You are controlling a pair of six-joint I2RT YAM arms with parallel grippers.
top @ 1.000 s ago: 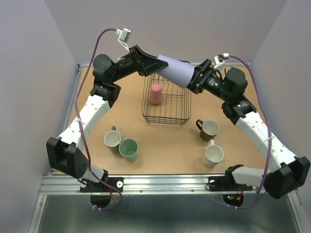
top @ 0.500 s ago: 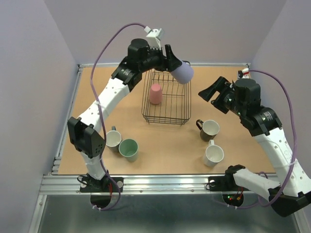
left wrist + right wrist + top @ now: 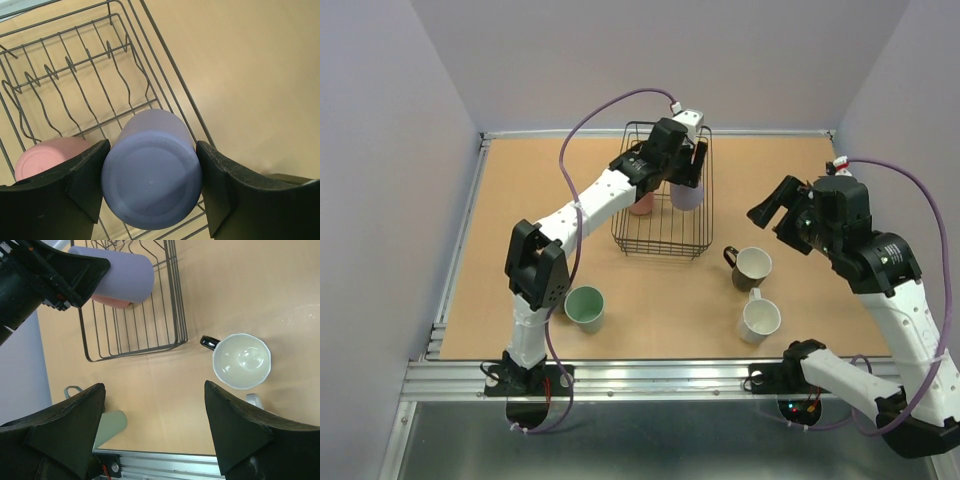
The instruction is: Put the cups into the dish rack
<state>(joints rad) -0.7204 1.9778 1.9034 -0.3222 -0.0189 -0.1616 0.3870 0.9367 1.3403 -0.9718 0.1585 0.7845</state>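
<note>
Tan board is serving as the table (image 3: 550, 200), and the black wire dish rack (image 3: 660, 240) is standing toward its far middle. The left arm is reaching over the rack. Its left gripper (image 3: 152, 182) is clamping the lavender cup (image 3: 150, 170) by the sides, base up, at the rack's right side. That cup is hanging just beside the pink cup (image 3: 42, 160), which is sitting upside down inside the rack. Whether the lavender rim is touching the wires is not showing.

The right gripper (image 3: 155, 390) is hovering to the right of the rack with its jaws spread wide and nothing between them. It is looking down on the brown mug (image 3: 752, 266). That mug, the white mug (image 3: 761, 318) and the green cup (image 3: 585, 307) are waiting on the board outside the rack.

By my reading, the second cup is being set in place. The next move is calling for a gentle lowering until the cup seats. After that the fingers should be letting go and lifting straight up, clear of the wires and the pink cup.
</note>
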